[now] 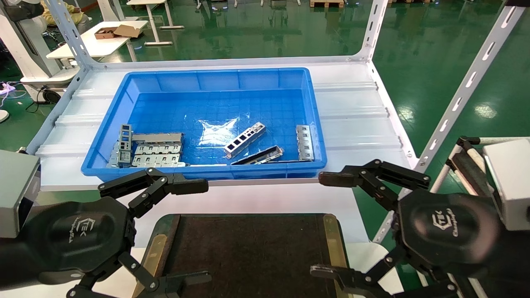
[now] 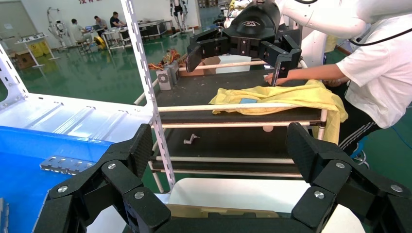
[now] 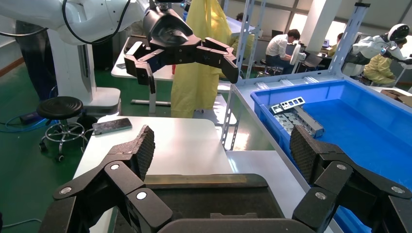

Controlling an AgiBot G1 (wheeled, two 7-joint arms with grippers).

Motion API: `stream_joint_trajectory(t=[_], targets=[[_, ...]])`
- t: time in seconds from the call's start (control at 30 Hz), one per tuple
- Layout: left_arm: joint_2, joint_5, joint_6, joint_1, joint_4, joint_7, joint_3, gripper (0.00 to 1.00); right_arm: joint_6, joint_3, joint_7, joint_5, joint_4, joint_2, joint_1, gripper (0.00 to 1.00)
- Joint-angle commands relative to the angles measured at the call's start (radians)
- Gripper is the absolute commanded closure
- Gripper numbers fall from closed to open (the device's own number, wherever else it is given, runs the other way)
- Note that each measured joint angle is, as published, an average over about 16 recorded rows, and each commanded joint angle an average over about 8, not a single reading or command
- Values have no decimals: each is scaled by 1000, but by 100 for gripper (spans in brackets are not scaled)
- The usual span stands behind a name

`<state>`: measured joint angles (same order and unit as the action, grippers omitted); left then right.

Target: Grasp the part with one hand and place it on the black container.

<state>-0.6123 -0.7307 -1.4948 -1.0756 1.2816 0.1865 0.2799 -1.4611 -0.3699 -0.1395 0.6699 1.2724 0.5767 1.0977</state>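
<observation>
In the head view, the part (image 1: 244, 140) is seen lying slantwise on the floor of the blue bin (image 1: 124, 89), near its middle and toward the front wall, with a darker channel bar (image 1: 258, 156) just in front of it and flat plates (image 1: 157, 150) well to its left. The left gripper (image 1: 205, 231) and the right gripper (image 1: 316, 223) are held low at either side of the black container (image 1: 248, 252), both spread wide and empty, well apart from the part. In the left wrist view, the left gripper (image 2: 218, 145) is shown gaping, with nothing between its fingers; the part cannot be made out there. In the right wrist view, the right gripper (image 3: 221, 145) is likewise released above the container (image 3: 214, 199), the part not being clearly identifiable in the bin (image 3: 340, 97) beyond.
</observation>
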Motion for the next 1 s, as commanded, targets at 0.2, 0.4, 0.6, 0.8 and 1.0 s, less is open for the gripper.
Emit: stream_joint_trajectory(t=[0.2, 0.4, 0.6, 0.8, 1.0], targets=[[0, 0, 0, 0, 0, 0, 0, 0, 0, 0, 0, 0, 0, 0, 0, 0], [0, 0, 0, 0, 0, 0, 0, 0, 0, 0, 0, 0, 0, 0, 0, 0], [0, 0, 0, 0, 0, 0, 0, 0, 0, 0, 0, 0, 0, 0, 0, 0], [0, 0, 0, 0, 0, 0, 0, 0, 0, 0, 0, 0, 0, 0, 0, 0], [0, 0, 0, 0, 0, 0, 0, 0, 0, 0, 0, 0, 0, 0, 0, 0]])
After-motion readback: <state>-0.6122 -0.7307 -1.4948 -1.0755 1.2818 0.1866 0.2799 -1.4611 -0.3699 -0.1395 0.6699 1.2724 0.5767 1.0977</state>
